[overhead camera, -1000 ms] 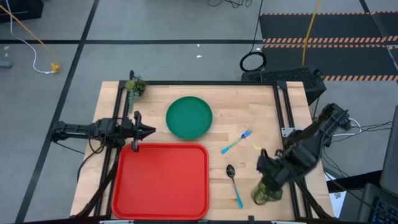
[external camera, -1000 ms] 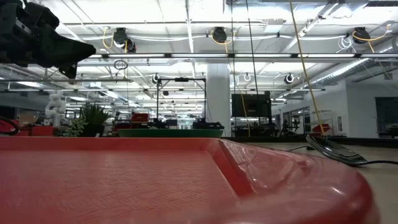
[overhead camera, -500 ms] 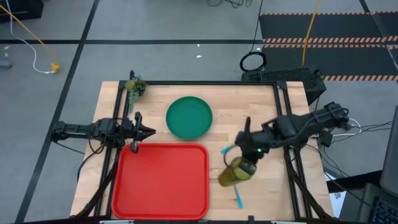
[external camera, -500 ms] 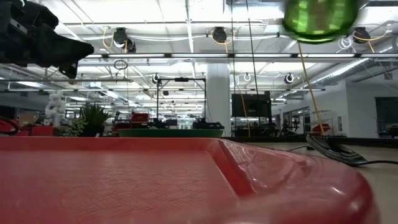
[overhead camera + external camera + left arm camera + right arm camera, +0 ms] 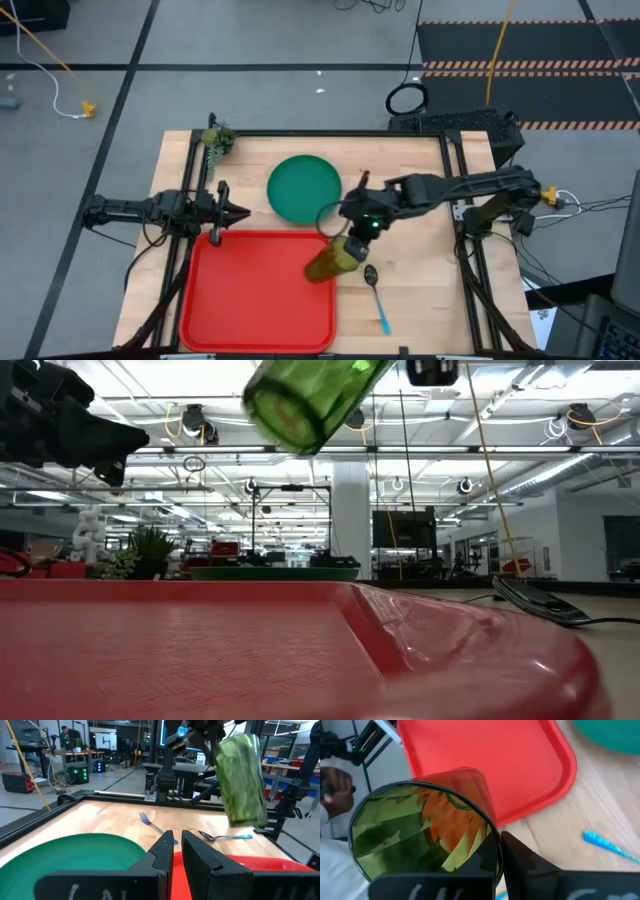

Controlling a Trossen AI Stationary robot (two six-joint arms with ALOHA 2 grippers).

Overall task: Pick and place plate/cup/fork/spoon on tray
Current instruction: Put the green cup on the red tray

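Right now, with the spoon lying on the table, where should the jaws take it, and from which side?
Probably at the middle of the light-blue handle, from straight above. The spoon lies flat on the table, clear of the tray, bowl toward the cup, so jaws closing across the slim handle should fit.

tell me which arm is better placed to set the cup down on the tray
The right. Its hand already holds the cup in the air over the right edge of the tray. The left hand waits empty, shut, beside the tray's far left corner.
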